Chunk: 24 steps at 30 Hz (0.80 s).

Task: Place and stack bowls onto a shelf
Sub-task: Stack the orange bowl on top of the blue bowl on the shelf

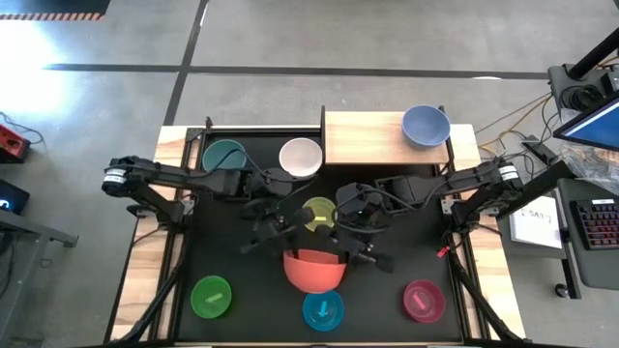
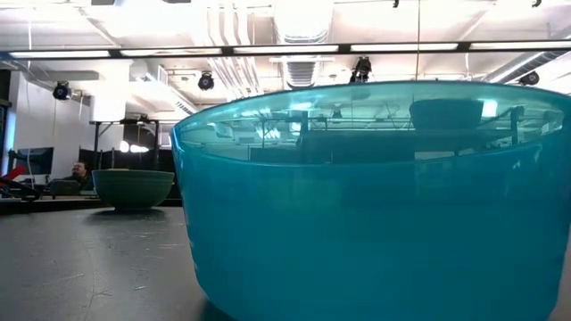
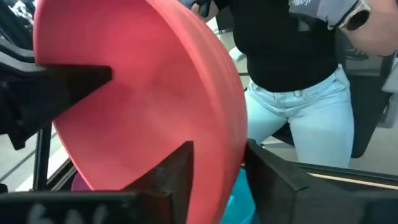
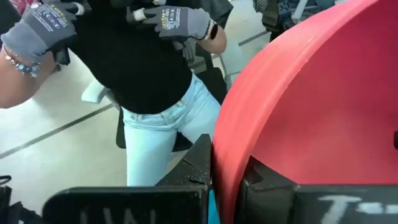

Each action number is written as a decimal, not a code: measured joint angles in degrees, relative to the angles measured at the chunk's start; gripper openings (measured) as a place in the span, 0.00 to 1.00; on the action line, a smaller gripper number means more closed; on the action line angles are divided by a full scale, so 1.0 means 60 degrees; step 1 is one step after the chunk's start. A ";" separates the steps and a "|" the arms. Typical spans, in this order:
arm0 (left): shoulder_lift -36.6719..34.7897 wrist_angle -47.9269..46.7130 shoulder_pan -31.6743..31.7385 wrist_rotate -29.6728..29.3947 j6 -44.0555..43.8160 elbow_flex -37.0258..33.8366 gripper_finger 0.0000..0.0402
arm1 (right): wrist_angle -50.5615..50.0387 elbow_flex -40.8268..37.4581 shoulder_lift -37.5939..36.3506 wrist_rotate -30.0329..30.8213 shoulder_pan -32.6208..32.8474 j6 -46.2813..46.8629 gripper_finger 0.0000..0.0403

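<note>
Both grippers clamped on the red bowl (image 1: 314, 271), mid-table.
Left gripper (image 3: 217, 155) and right gripper (image 4: 227, 168) each pinch opposite rims, bowl tipped between fingers; release one side before carrying to shelf (image 1: 363, 140).

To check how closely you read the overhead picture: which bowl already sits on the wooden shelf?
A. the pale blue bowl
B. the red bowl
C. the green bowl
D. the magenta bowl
A: in the high view the pale blue bowl rests alone on the wooden shelf, while the red bowl is held between both grippers over the black tabletop.
</note>
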 joint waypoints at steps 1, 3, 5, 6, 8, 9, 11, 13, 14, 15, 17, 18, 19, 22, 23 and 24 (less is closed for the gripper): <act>0.0005 0.0029 0.0000 -0.0012 -0.0017 0.0000 0.35 | -0.0021 0.0000 0.0000 0.0000 -0.0004 0.0055 0.02; -0.0036 0.0058 0.0004 -0.0086 -0.0220 0.0007 0.39 | -0.0266 0.0000 0.0007 0.0075 -0.0021 0.0419 0.02; -0.0129 0.0094 -0.0002 -0.0137 -0.0474 0.0007 0.42 | -0.0592 -0.0001 0.0004 0.0370 -0.0064 0.0883 0.02; -0.0220 0.0144 -0.0009 -0.0158 -0.0497 0.0009 0.42 | -0.0764 -0.0012 0.0008 0.0384 -0.0083 0.1033 0.02; -0.0381 0.0268 0.0003 -0.0297 -0.0468 0.0018 0.43 | -0.0711 -0.0017 0.0017 0.0371 -0.0094 0.1290 0.02; -0.0449 0.0309 0.0011 -0.0532 -0.0421 0.0018 0.43 | -0.0742 -0.0015 0.0007 0.0294 -0.0087 0.1469 0.02; -0.0581 0.0321 0.0000 -0.1183 -0.0255 0.0018 0.43 | -0.0868 -0.0015 -0.0007 0.0155 -0.0073 0.1777 0.02; -0.0666 0.0336 0.0000 -0.1801 -0.0200 0.0022 0.43 | -0.1146 -0.0015 -0.0007 0.0156 -0.0072 0.1944 0.02; -0.0712 0.0308 0.0004 -0.2132 -0.0196 0.0022 0.43 | -0.1307 -0.0015 -0.0012 0.0231 -0.0076 0.1989 0.02; -0.0734 0.0294 0.0013 -0.2443 -0.0202 0.0022 0.43 | -0.1456 -0.0015 -0.0037 0.0376 -0.0080 0.2038 0.02; -0.0785 0.0233 0.0022 -0.2985 -0.0218 0.0022 0.43 | -0.1959 -0.0014 -0.0133 0.0833 -0.0119 0.2193 0.02; -0.0829 0.0159 0.0028 -0.3223 -0.0225 0.0022 0.43 | -0.2327 0.0004 -0.0191 0.1096 -0.0156 0.2229 0.02; -0.0886 0.0088 0.0029 -0.3410 -0.0227 0.0022 0.43 | -0.2713 0.0022 -0.0239 0.1410 -0.0205 0.2288 0.02; -0.1084 -0.0255 0.0025 -0.3633 -0.0241 0.0022 0.43 | -0.3702 0.0069 -0.0425 0.2458 -0.0449 0.2562 0.02; -0.1142 -0.0351 0.0021 -0.3679 -0.0241 0.0022 0.43 | -0.4017 0.0120 -0.0490 0.2748 -0.0544 0.2667 0.02; -0.1231 -0.0475 0.0017 -0.3752 -0.0259 0.0022 0.43 | -0.4214 0.0175 -0.0563 0.2985 -0.0641 0.2729 0.02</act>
